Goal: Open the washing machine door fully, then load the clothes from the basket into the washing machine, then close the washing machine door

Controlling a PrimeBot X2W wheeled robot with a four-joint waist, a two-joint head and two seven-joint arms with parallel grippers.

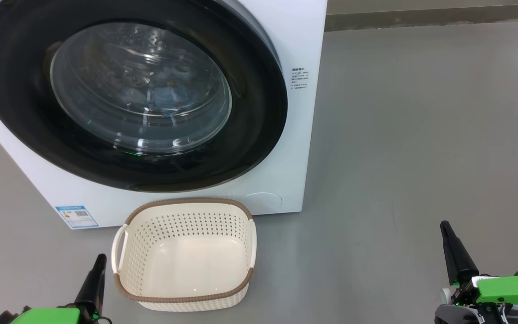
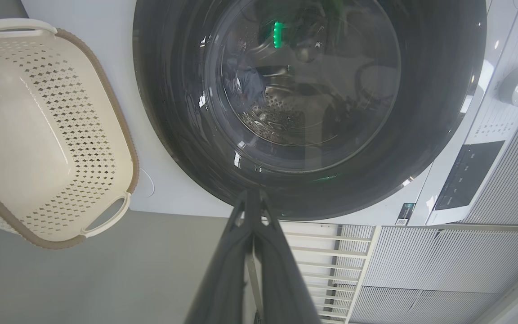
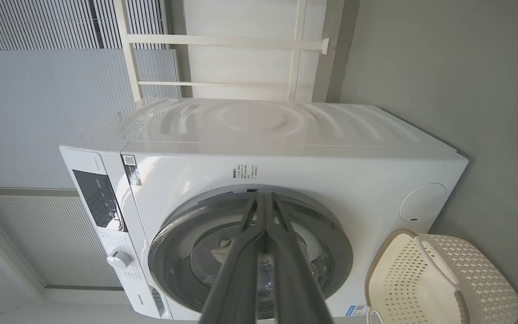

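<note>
**One washing machine door point(image 1: 133, 99), shut tight**

Found that door seated flush against the front of the washing machine point(image 1: 295, 45), glossy black rim ringing the bulging glass. Made out light-blue clothes point(image 1: 169, 96) through the window, lying inside the drum point(image 2: 277, 117), blurred by reflections. Noted a small blue label sticker point(image 1: 77, 216) at the cabinet's lower left corner in the head view and a round white cover point(image 1: 262, 200) at its lower right. Saw the basket point(image 1: 187, 201) upright on the grey floor point(image 1: 421, 135) just in front of the machine, below the door, brown rim and side handles showing, smooth cream bottom bare. Spotted the left gripper point(image 1: 100, 258) just beside the basket's left handle, long dark fingers pressed together and holding nothing. Spotted the right gripper point(image 1: 444, 227) well apart to the basket's right over open floor, fingers likewise closed on nothing. Confirmed both pairs of fingers meeting at their tips in the wrist views, pointed toward the door. Picked out a dark control panel point(image 3: 99, 198) and a white dial point(image 3: 118, 259) on the machine's front in the right wrist view.
</note>
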